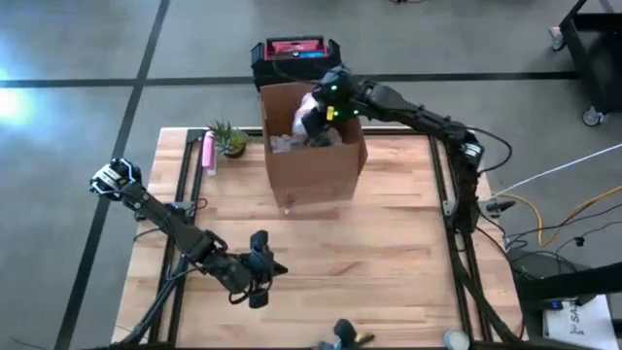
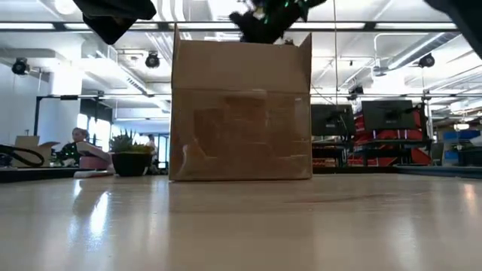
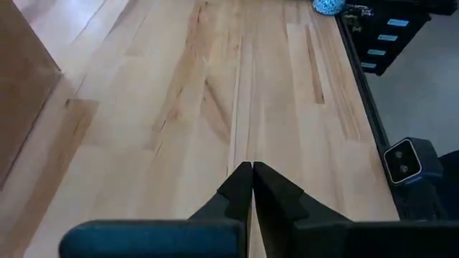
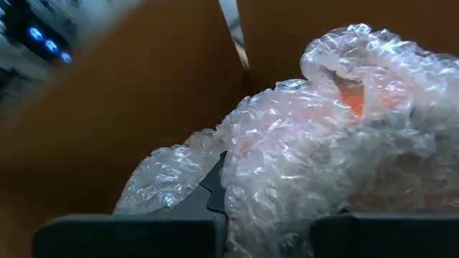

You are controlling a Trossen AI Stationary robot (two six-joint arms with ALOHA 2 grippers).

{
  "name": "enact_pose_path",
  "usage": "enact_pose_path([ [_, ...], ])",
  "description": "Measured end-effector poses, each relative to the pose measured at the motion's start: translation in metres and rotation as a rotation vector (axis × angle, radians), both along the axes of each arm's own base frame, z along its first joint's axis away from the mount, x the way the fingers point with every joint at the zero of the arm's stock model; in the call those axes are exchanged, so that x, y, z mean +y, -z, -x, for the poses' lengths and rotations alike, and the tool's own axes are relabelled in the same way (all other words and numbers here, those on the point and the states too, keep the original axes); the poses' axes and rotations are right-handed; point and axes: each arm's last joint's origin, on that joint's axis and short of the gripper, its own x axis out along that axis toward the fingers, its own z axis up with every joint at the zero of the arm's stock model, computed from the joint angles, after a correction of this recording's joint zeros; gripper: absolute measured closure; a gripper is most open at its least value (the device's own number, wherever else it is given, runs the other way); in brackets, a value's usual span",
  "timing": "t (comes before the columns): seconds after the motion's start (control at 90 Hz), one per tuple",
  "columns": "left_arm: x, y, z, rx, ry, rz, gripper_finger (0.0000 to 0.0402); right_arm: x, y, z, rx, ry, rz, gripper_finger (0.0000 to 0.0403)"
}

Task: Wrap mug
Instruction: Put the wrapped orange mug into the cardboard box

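We see the bubble-wrapped mug (image 4: 323, 129) inside the cardboard box (image 1: 311, 156) at the desk's far edge, near the middle. An orange tint shows through the plastic. We judge the bundle light but fragile at its core, soft and slippery outside; the wrap will give before the pads bite, so take it across the thick middle, not by a loose tail.

The right gripper (image 1: 324, 112) reaches down over the box's open top, its arm stretched in from the right edge. Its dark fingers (image 4: 215, 183) are pressed into the wrap and appear clamped on it.

The left gripper (image 3: 252, 179) waits near the desk's near edge, jaws closed, empty.
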Motion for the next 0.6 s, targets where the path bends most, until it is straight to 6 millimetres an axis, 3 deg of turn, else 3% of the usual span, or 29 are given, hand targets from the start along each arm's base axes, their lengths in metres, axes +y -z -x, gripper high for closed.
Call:
enact_pose_path([
  [0.111,0.000,0.000,0.000,0.001,0.000,-0.001,0.0402,-0.004,0.031,-0.012,0.071,-0.004,-0.038,0.0379],
  [0.267,-0.001,0.002,0.001,0.016,0.021,0.013,0.0402,-0.009,0.054,-0.023,0.095,-0.002,-0.058,0.0365],
  [0.6,-0.002,0.004,0.001,0.023,0.027,0.013,0.0402,-0.006,0.080,-0.037,0.121,-0.010,-0.082,0.0260],
])
